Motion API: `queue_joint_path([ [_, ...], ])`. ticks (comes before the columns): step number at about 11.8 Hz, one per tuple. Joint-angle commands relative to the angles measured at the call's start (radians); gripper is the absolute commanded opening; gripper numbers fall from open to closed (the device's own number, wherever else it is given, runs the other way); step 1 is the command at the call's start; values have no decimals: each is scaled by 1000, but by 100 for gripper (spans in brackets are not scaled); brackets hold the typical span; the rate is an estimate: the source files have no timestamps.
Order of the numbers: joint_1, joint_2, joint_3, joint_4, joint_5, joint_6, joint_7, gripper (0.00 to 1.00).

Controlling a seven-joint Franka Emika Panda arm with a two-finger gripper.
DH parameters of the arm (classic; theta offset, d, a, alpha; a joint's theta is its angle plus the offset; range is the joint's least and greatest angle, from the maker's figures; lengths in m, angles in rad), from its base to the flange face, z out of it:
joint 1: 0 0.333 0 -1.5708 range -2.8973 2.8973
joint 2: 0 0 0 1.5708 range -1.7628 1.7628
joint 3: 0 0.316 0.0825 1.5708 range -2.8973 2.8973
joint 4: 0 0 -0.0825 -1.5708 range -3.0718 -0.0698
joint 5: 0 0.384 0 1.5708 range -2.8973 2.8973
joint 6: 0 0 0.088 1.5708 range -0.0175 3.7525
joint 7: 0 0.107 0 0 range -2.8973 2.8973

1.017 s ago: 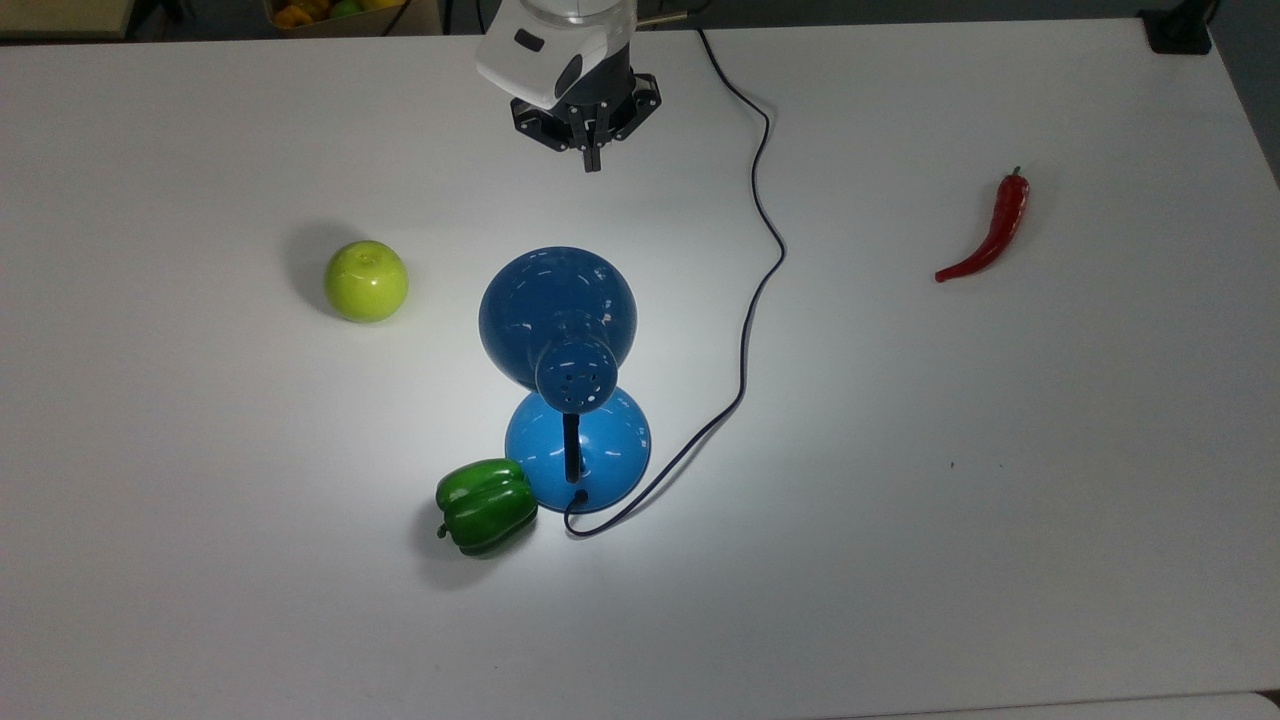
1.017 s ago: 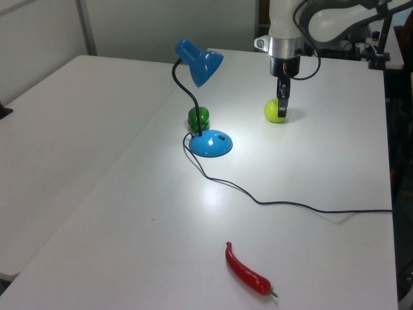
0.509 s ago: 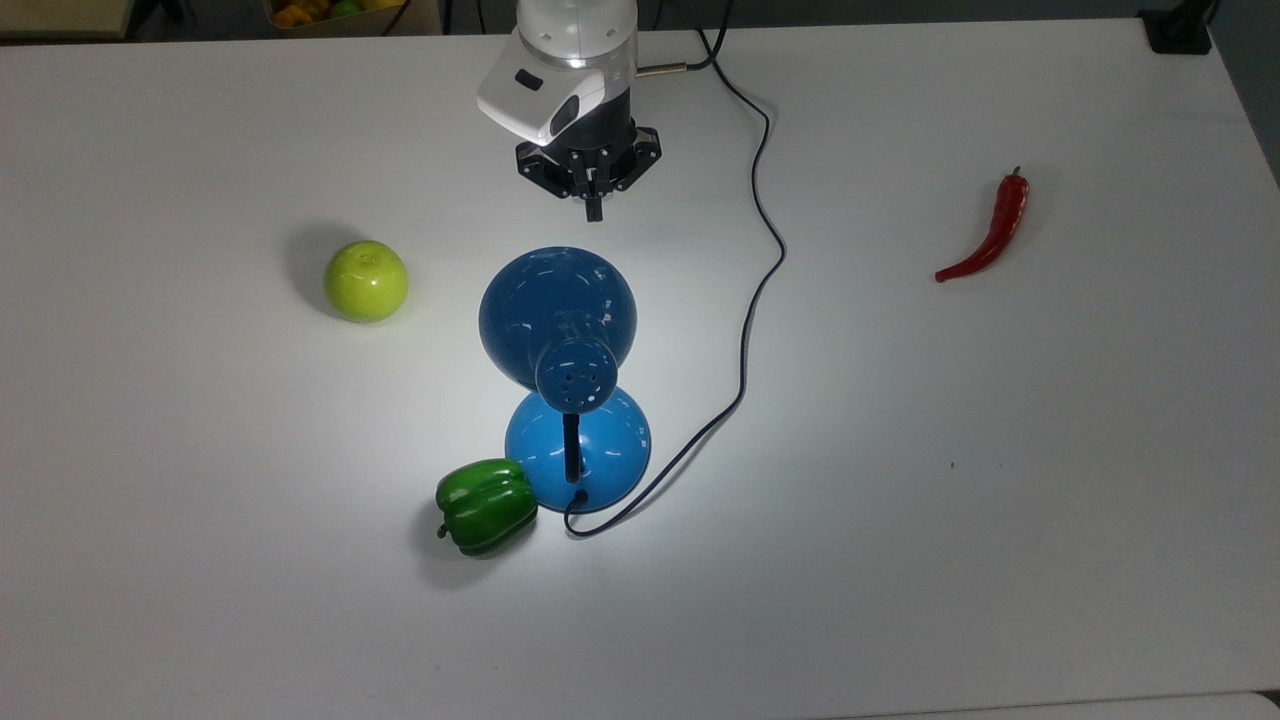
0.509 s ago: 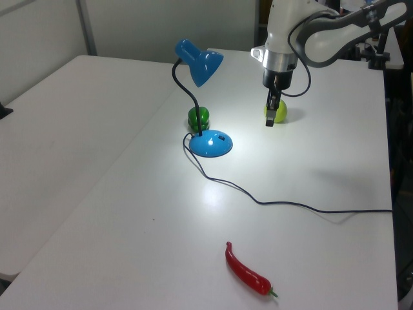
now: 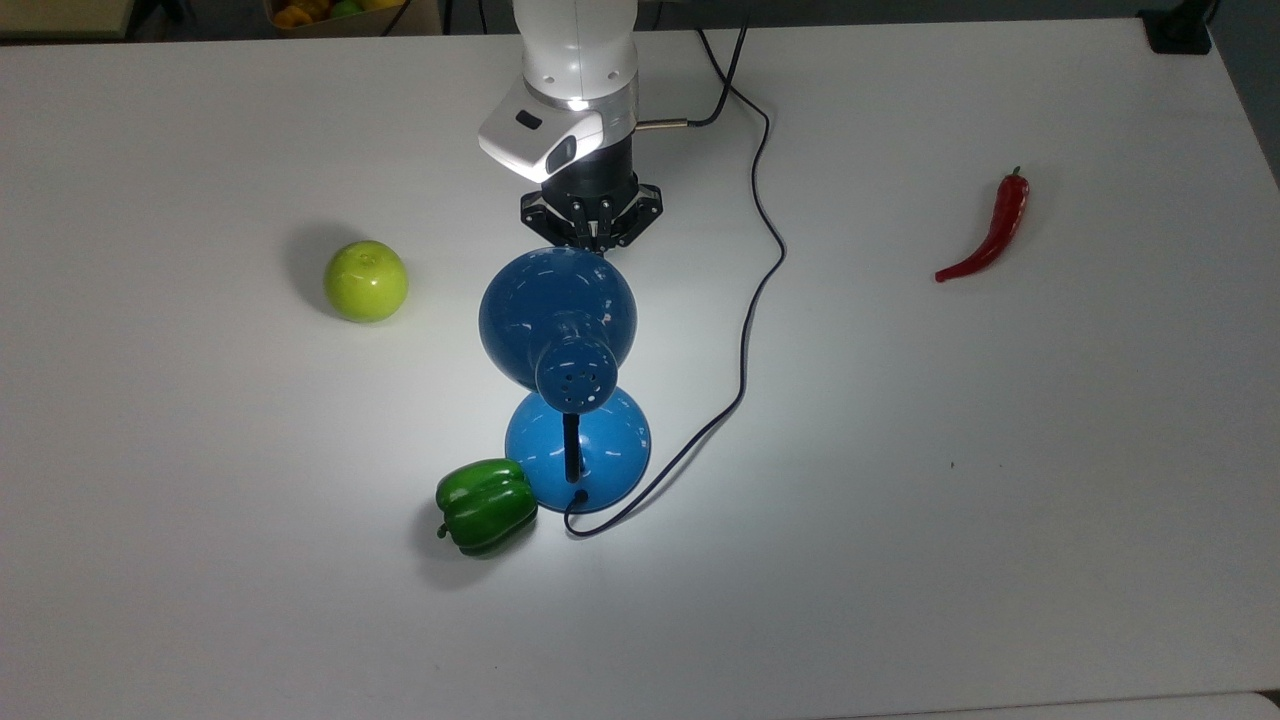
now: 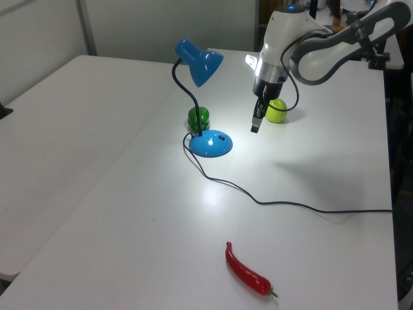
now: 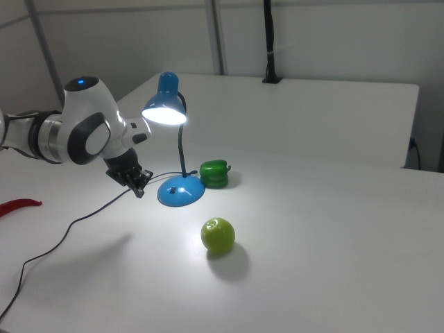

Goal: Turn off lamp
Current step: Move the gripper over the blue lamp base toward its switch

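Table (image 5: 1000,480): white. Lamp (image 6: 197,64) lit near mid-table, base (image 6: 211,143) beside the pepper (image 5: 485,505). Apple (image 7: 218,235) apart. Chili (image 5: 990,232) far off. Gripper (image 6: 255,125) hangs above the table near the base, fingers apparently pressed together, holding nothing.

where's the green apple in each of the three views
Top view: green apple at middle left, to the top view's left of the lamp.
Left view: upper right, just beyond the gripper.
Right view: lower centre, in front of the lamp's base.
Shared landmark: the lit blue lamp.
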Motion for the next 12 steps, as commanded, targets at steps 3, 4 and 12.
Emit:
queue_joint_path([
  [3, 6, 60, -6, -12, -13, 209, 74, 0],
  [4, 6, 73, -8, -12, -12, 240, 74, 0],
  [12, 2, 139, -25, -7, -10, 390, 74, 0],
])
